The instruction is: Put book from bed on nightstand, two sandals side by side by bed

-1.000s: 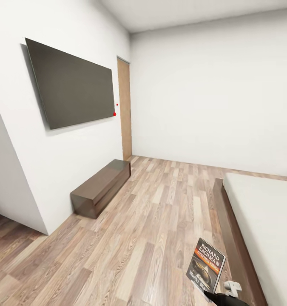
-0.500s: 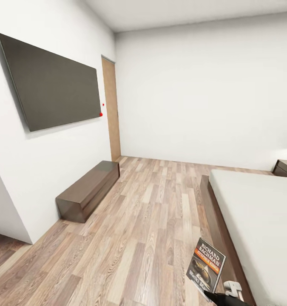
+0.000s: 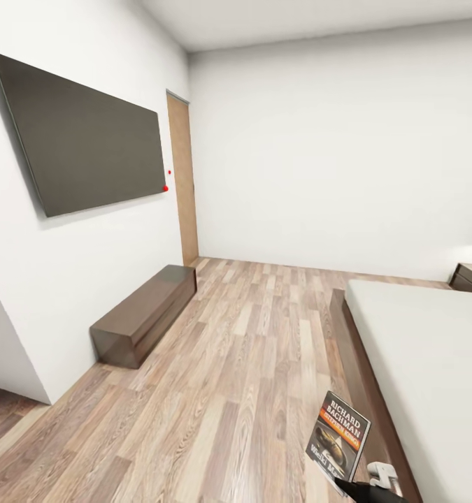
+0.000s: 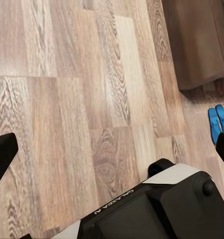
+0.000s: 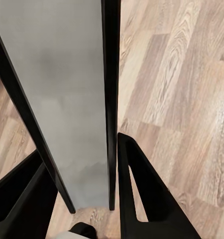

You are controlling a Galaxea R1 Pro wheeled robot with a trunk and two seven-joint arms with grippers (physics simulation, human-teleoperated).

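right gripper (image 3: pixel 367 482) clamped on the book (image 3: pixel 338 434), my view's swung round and settled, nightstand (image 3: pixel 471 276) now at two o'clock, so it's onward.

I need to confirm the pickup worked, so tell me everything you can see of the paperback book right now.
The thin dark-covered paperback book stands nearly upright, tilted slightly, above the wood-plank floor beside the dark-wood platform bed. Its cover shows white "Richard Bachman" lettering, an orange band and an oval picture. The right hand grips its lower edge; in the right wrist view the book shows as a grey sheet clamped between black fingers.
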